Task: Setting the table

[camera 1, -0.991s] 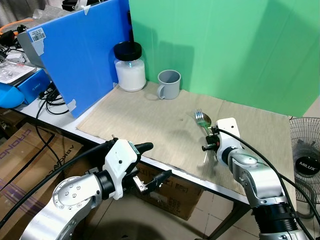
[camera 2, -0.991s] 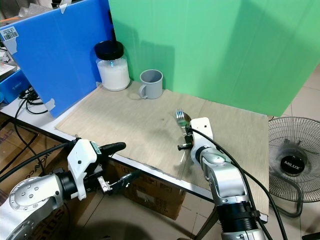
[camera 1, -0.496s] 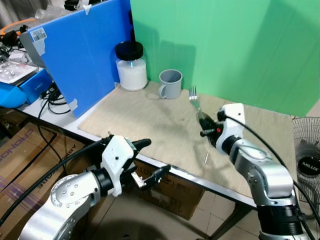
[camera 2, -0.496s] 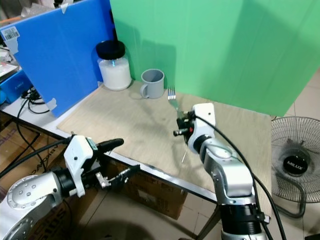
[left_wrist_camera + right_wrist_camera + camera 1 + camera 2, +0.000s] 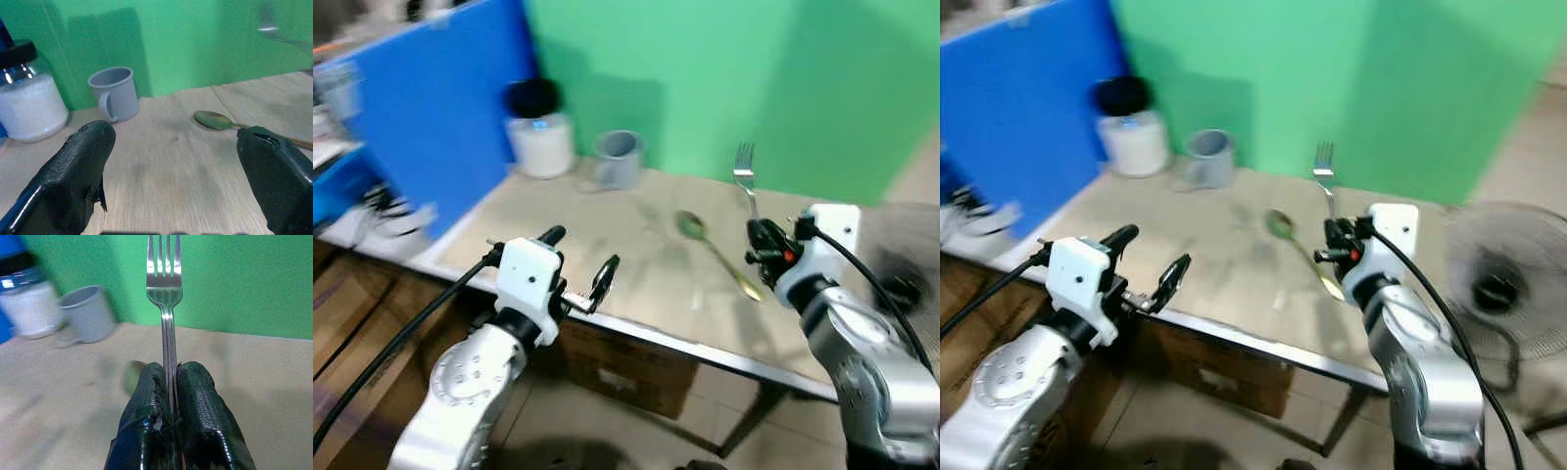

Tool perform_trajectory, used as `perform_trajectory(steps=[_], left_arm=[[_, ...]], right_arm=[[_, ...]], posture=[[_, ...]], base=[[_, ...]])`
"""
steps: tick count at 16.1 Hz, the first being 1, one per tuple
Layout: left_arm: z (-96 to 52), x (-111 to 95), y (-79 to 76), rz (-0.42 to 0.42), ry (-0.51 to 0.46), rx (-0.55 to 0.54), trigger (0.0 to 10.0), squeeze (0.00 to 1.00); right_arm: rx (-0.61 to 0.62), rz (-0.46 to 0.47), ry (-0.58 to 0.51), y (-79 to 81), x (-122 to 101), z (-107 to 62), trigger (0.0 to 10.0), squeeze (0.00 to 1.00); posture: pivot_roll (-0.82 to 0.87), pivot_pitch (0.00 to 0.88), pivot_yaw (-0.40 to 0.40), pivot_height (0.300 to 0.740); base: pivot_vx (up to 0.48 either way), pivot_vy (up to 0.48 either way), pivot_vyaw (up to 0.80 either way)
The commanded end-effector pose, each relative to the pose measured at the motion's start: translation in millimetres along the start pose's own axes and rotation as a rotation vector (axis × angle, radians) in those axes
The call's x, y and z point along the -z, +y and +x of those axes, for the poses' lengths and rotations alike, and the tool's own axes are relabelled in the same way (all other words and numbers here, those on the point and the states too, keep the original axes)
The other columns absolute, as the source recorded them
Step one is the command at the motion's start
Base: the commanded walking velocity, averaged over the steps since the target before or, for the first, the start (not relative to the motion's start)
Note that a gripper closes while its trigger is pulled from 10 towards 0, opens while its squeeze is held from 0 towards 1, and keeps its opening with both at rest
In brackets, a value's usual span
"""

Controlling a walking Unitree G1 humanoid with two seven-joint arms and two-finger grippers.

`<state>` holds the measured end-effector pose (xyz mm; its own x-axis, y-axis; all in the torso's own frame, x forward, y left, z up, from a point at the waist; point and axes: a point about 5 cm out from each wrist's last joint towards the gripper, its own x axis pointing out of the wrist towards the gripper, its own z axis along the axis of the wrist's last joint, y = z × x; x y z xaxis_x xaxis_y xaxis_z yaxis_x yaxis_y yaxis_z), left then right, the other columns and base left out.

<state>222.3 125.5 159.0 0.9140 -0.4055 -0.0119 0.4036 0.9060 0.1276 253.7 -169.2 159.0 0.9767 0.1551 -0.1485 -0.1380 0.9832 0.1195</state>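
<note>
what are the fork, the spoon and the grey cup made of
Fork in the right pincer: looks like polished steel, silver with bright glints. Spoon on the mat: metal, duller, with a brassy-green tint. Cup: matte grey, no shine, probably plastic, possibly enamel.

Fork [image 5: 165,289]: polished shiny metal. Gripper fingers [image 5: 195,396]: black, textured rubbery. Table mat [image 5: 186,166]: matt woven cloth. Mug [image 5: 113,92]: matt grey plastic. Spoon [image 5: 215,120]: dull metal.

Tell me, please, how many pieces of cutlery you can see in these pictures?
2. A fork is held upright, tines up, in the right gripper above the table. A spoon lies flat on the beige mat, right of the grey mug. None seems hidden.
</note>
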Motion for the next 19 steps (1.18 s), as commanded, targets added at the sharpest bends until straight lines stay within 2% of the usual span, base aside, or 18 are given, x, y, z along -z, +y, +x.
perform_trajectory(steps=[1,4,8,10,15,19], left_arm=[[3.9,3,3.7,0.051,0.014,-0.063,10.0,0.0],[3.6,-1,8.9,0.061,-0.024,-0.185,10.0,0.0],[0.0,-5,17.7,0.043,-0.046,-0.267,10.0,0.0],[-3.5,-4,18.2,0.013,-0.043,-0.273,10.0,0.0],[-7.5,-2,16.9,0.026,-0.032,-0.275,10.0,0.0],[-7.2,-2,17.0,0.003,-0.035,-0.288,10.0,0.0]], right_arm=[[-0.008,-0.028,-0.066,8.1,-9,-6.0,10.0,0.0],[0.016,-0.047,-0.067,13.7,-5,-12.8,10.0,0.0],[0.048,-0.051,-0.075,15.2,-5,-11.6,10.0,0.0],[0.044,-0.058,-0.069,17.5,-4,-9.0,10.0,0.0],[0.054,-0.063,-0.017,17.6,3,-5.3,10.0,0.0],[0.066,-0.076,-0.004,15.1,4,-5.6,10.0,0.0]], posture=[[-0.09,0.0,0.082,0.74],[-0.1,0.0,0.087,0.74],[-0.09,0.0,0.079,0.74],[-0.09,0.0,0.076,0.74],[-0.08,0.0,0.063,0.74],[-0.09,0.0,0.063,0.74]], base=[[0.0,0.0,-0.8],[0.0,0.0,-0.8],[0.0,0.0,-0.8],[0.0,0.0,-0.8],[0.0,0.0,-0.8],[0.0,0.0,-0.8]])
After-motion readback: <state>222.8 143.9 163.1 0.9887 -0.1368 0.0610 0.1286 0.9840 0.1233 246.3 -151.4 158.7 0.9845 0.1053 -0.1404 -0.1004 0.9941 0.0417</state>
